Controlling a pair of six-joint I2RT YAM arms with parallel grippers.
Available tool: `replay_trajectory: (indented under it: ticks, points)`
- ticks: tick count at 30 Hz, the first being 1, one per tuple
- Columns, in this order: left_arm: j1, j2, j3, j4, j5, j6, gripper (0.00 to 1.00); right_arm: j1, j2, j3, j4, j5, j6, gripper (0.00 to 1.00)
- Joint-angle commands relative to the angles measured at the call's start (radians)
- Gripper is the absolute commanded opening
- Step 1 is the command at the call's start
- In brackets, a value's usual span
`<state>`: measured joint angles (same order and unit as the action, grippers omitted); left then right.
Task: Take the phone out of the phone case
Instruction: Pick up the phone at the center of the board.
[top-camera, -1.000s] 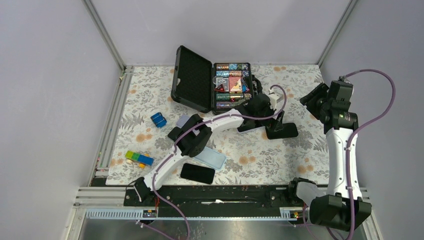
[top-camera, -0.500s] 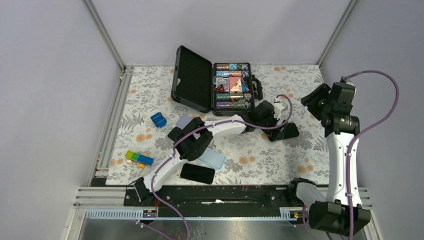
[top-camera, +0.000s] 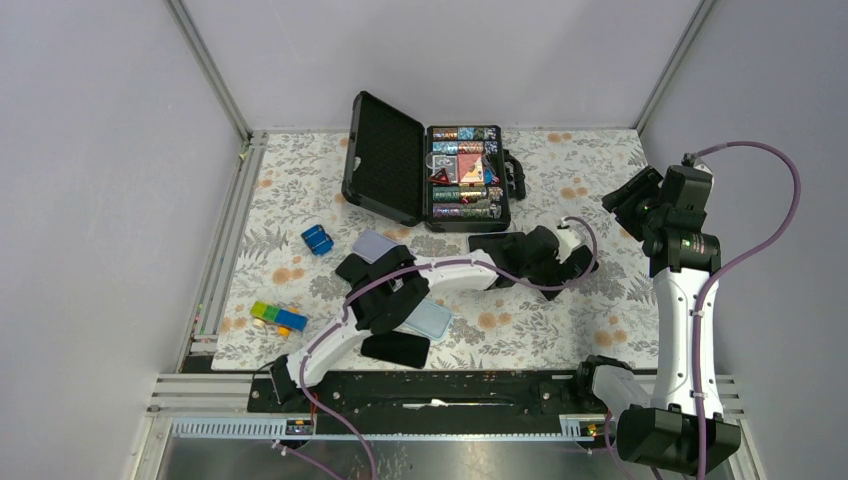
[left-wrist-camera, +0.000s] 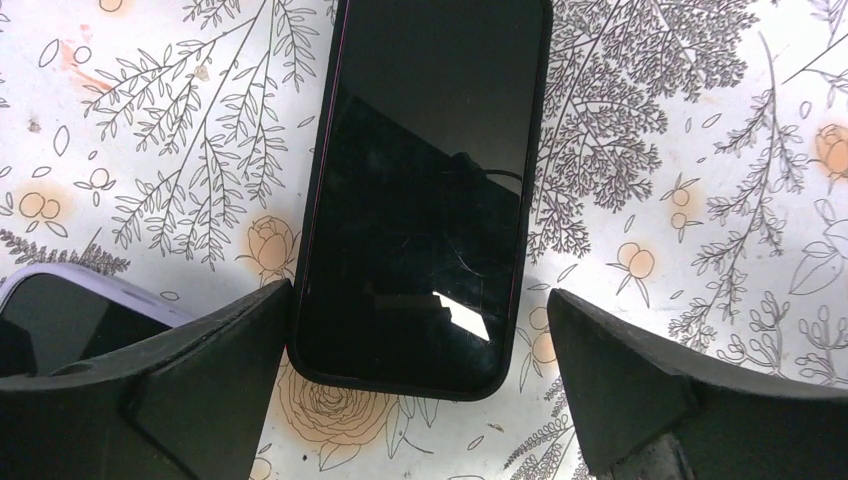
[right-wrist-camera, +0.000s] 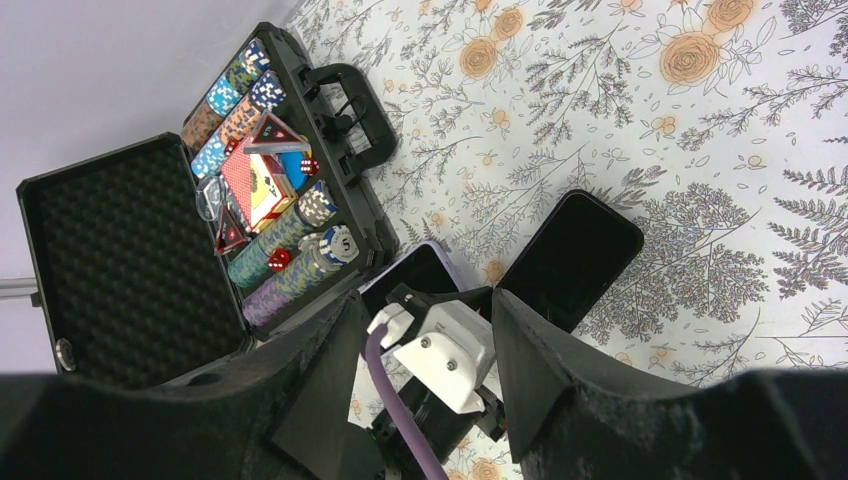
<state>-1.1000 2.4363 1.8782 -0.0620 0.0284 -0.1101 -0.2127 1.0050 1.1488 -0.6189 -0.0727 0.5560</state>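
Note:
A dark phone in a black phone case (left-wrist-camera: 420, 190) lies flat, screen up, on the floral table; it also shows in the right wrist view (right-wrist-camera: 582, 258). My left gripper (left-wrist-camera: 418, 292) hangs low over its near end, open wide. One finger (left-wrist-camera: 200, 380) sits against the case's left edge, and the other finger (left-wrist-camera: 620, 380) stands apart from it on the right. In the top view the left gripper (top-camera: 572, 260) covers most of the phone. My right gripper (right-wrist-camera: 422, 298) is raised at the right (top-camera: 630, 195), open, with nothing between its fingers.
A second phone in a lavender case (left-wrist-camera: 55, 315) lies just left of the left gripper. An open black poker-chip case (top-camera: 430, 170) stands behind. A lavender case (top-camera: 375, 245), a light blue case (top-camera: 430, 318), another black phone (top-camera: 395, 348) and coloured blocks (top-camera: 278, 317) lie near left.
My left arm has stretched further right and come down over the black-cased phone, its jaws widening slightly. The right arm has barely moved.

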Motion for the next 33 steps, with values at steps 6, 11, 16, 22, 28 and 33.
replay_trajectory:
  ticks: [6, 11, 16, 22, 28, 33]
  points:
    - [-0.034, 0.073, 0.029, -0.213, -0.154, 0.045, 0.96, -0.015, -0.008, 0.009, 0.01, -0.007, 0.001, 0.58]
    - [-0.035, 0.086, 0.021, -0.214, -0.172, 0.068, 0.68, -0.024, -0.009, 0.009, 0.01, -0.005, 0.0, 0.58]
    - [-0.033, 0.054, -0.014, -0.189, -0.111, 0.053, 0.11, -0.035, 0.017, 0.042, -0.042, -0.009, 0.021, 0.57]
    - [0.009, -0.108, -0.196, -0.063, 0.03, -0.052, 0.0, -0.04, 0.051, 0.003, -0.044, 0.002, 0.026, 0.59]
    - [0.066, -0.233, -0.301, -0.051, 0.181, -0.166, 0.0, -0.045, 0.007, -0.15, 0.068, -0.026, 0.04, 0.78]
    - [0.102, -0.287, -0.352, -0.009, 0.31, -0.326, 0.0, -0.045, -0.083, -0.347, 0.187, -0.041, 0.098, 0.85]
